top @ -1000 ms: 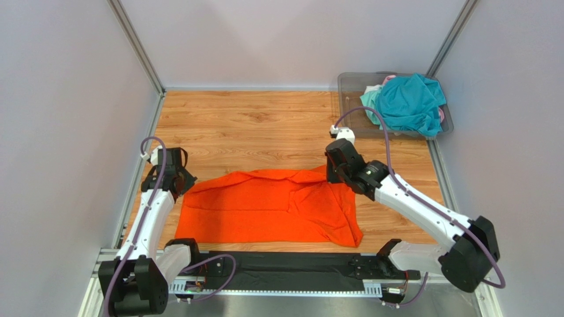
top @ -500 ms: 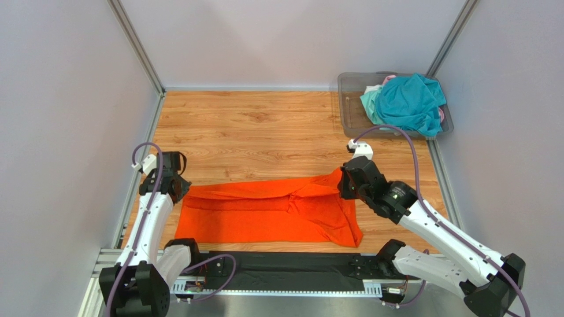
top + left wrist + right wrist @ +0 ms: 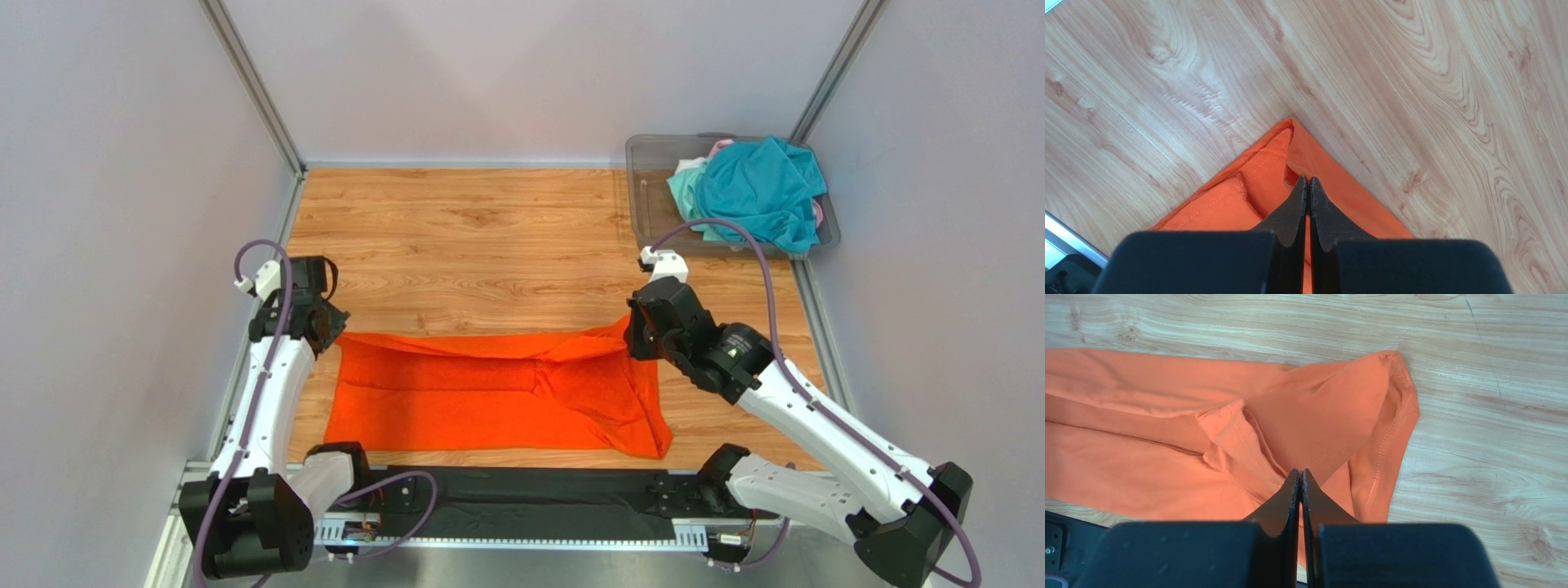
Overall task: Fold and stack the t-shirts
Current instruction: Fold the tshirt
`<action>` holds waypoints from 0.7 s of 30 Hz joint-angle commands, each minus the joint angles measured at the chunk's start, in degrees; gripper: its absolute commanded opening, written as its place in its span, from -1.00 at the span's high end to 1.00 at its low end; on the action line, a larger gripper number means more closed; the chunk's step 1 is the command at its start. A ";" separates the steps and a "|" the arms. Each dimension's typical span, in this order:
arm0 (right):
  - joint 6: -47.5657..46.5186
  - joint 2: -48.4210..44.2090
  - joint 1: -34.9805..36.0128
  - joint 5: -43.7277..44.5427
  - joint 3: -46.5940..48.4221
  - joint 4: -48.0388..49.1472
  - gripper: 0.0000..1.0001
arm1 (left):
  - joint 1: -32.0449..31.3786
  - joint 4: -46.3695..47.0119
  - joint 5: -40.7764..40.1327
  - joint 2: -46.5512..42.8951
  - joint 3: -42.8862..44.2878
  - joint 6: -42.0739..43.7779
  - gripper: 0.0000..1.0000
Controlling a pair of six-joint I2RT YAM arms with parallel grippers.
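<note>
No text, label, brand, number or sign can be read in any of the views.

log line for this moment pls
left end effector: shut on bright orange fabric t-shirt corner; right end effector: shut on its other corner; teal fabric t-shirt: in clear grey plastic bin

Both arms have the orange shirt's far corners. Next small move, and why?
Probably draw both corners toward the near hem and lay them there: the left fingers and right fingers are shut on the far corners of the orange t-shirt, whose near part lies flat and uncovered.
</note>
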 commanded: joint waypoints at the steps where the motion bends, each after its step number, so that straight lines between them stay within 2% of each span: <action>1: -0.85 0.06 0.21 -0.01 0.98 1.07 1.00 | 0.52 2.21 0.57 0.60 0.42 1.55 1.00; 9: 2.22 -1.78 0.21 -3.52 -6.67 1.69 0.99 | 0.70 3.98 -1.71 2.01 -6.16 0.94 1.00; 16: 6.35 -7.49 0.22 -7.39 -14.05 1.60 0.98 | 1.32 3.45 -3.03 2.19 -10.04 0.07 1.00; 21: 11.79 -9.96 0.30 -10.55 -20.38 2.04 0.81 | 1.40 2.57 -3.21 1.75 -11.01 -0.72 0.61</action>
